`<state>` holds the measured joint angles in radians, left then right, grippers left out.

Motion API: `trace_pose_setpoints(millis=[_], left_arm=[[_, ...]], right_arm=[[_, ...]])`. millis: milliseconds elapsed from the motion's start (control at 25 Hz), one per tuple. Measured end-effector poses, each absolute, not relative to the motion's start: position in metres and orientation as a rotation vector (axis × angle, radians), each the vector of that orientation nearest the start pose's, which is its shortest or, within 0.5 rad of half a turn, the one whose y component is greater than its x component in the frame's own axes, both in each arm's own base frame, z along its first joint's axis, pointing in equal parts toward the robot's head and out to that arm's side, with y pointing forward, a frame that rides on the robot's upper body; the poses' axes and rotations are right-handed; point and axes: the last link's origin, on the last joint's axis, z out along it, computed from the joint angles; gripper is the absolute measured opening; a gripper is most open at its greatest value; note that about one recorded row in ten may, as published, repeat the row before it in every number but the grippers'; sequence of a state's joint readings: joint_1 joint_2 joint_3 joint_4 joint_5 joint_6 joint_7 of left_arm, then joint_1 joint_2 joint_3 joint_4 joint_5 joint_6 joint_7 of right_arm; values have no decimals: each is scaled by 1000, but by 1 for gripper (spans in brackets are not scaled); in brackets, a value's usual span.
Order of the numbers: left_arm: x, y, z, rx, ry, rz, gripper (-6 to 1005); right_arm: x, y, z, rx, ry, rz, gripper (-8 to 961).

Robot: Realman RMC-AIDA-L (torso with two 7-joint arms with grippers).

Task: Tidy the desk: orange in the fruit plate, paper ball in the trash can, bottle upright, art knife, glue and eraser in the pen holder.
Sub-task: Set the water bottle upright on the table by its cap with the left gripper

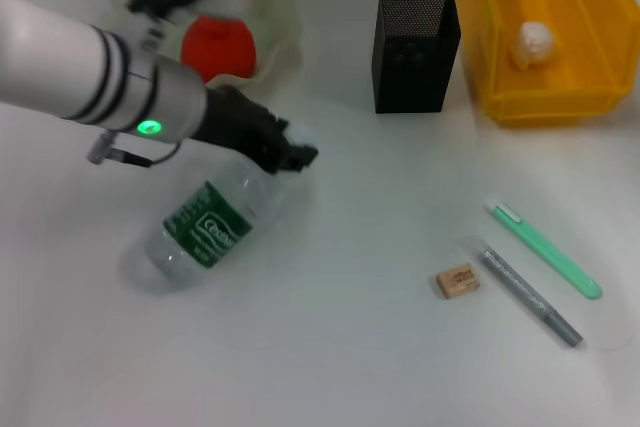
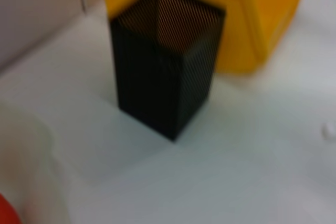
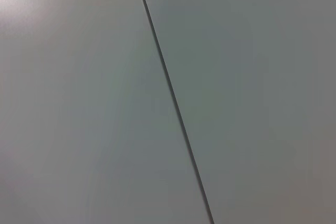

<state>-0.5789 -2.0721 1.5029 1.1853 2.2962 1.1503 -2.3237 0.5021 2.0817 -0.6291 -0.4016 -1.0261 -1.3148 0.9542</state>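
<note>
The left gripper point(image 1: 290, 152) is gripping, apparently clamped on, the cap end of the tilted bottle point(image 1: 205, 227); open table point(image 1: 350, 347) is lying toward four o'clock, the pen holder point(image 1: 415, 47) standing at one o'clock.

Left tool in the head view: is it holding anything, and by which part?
The left tool is at the cap end of the bottle, which is tilted on the desk. The tool is closed on that end.

Orange point(image 1: 218, 47) in fruit plate point(image 1: 280, 7); paper ball point(image 1: 532, 43) in trash can point(image 1: 500, 67).
</note>
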Motion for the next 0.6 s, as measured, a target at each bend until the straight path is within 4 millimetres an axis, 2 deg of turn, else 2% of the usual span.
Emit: trace_pose_setpoints(millis=[280,600], left_arm=[[-184,375,-2,-2613,-715,-328,434],[-205,371,13,-2545,-733,-499,443]], right_arm=[[280,375,72,-1681,550,1218,780],[277,376,70,-1693,547,1220,780]])
